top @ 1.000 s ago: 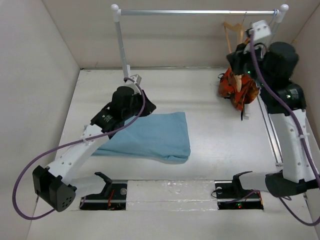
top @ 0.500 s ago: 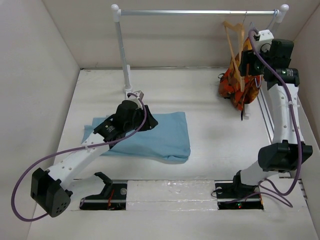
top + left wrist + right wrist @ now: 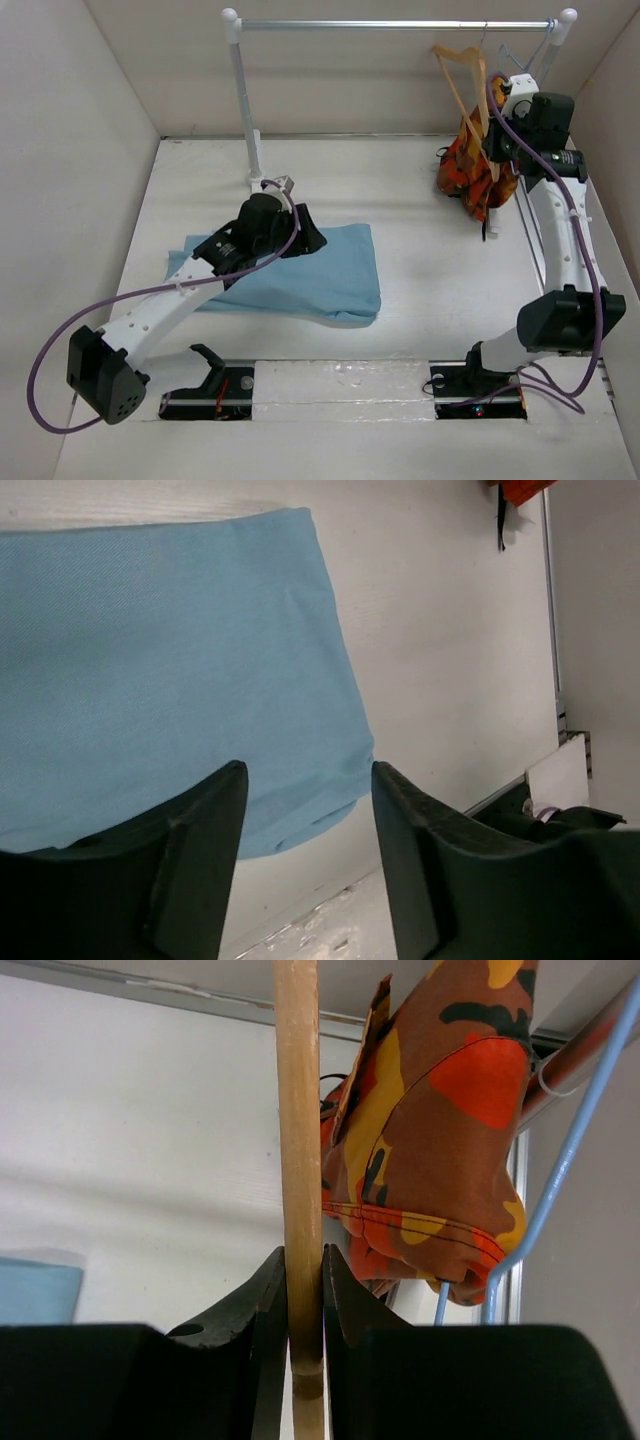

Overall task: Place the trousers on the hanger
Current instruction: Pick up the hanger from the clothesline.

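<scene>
The light-blue trousers [image 3: 318,272] lie folded flat on the table, left of centre; they fill the upper left of the left wrist view [image 3: 160,660]. My left gripper [image 3: 300,238] hovers over their upper edge, open and empty [image 3: 305,810]. The tan wooden hanger [image 3: 462,75] hangs from the rail at the back right. My right gripper [image 3: 497,135] is shut on the hanger's wooden bar [image 3: 298,1160], its jaws pressed on both sides of it [image 3: 304,1290].
A metal clothes rail [image 3: 400,24] on white posts spans the back. An orange-red patterned garment [image 3: 472,170] hangs on a thin pale blue wire hanger [image 3: 560,1160] right beside the wooden one. White walls enclose the table on three sides.
My right gripper has come down and the wooden hanger still hangs from the rail. My left gripper has shifted slightly down and toward the front over the trousers.
</scene>
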### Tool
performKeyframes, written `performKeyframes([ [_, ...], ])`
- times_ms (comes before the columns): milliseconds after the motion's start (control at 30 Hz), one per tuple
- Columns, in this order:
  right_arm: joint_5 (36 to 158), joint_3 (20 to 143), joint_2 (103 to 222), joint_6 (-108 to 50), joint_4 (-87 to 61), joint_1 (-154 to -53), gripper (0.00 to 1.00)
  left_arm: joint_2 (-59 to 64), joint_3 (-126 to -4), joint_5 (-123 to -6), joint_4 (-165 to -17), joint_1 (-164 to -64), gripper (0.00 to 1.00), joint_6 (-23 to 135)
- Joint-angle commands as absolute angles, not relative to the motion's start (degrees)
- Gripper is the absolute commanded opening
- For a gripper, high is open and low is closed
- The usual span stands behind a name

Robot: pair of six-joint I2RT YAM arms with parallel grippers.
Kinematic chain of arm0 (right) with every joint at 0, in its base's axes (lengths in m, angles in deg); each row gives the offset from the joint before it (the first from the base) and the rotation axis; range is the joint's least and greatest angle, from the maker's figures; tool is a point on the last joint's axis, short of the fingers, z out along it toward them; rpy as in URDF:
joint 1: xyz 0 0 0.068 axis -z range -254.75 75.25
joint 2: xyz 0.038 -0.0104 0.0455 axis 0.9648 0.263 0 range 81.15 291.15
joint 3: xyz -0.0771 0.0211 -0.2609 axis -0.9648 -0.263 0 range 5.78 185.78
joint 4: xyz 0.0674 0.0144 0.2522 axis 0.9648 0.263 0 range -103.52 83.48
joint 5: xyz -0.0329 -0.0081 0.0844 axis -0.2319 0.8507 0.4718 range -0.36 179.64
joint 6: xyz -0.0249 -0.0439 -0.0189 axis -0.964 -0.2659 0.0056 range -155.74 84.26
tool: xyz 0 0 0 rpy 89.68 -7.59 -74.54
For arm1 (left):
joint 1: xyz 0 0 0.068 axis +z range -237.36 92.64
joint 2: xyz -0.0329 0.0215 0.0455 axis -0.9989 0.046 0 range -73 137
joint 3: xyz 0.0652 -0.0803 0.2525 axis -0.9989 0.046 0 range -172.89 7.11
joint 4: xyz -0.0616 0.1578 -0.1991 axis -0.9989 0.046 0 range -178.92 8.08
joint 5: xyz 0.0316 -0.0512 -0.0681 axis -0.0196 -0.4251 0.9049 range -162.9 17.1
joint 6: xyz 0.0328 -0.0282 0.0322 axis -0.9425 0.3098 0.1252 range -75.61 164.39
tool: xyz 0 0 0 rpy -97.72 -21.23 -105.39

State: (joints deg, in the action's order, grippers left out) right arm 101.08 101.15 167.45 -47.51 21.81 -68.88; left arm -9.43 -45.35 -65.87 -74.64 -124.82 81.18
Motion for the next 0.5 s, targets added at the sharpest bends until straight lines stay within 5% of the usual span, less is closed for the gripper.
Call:
performKeyframes([
  [0,96.95,102.36,161.23,-46.47,13.91,-70.97,0.0,-7.01,-54.74,-66.13,-74.61,-126.03,0.51,79.63],
  [233,87.1,106.15,155.87,-48.48,15.57,-74.93,0.0,5.28,-81.26,-67.72,-68.01,-129.98,0.6,77.08],
  [467,84.72,93.5,147.95,-48.75,11.0,-76.16,0.0,14.26,-95.09,-67.54,-68.26,-136.23,0.63,79.27],
])
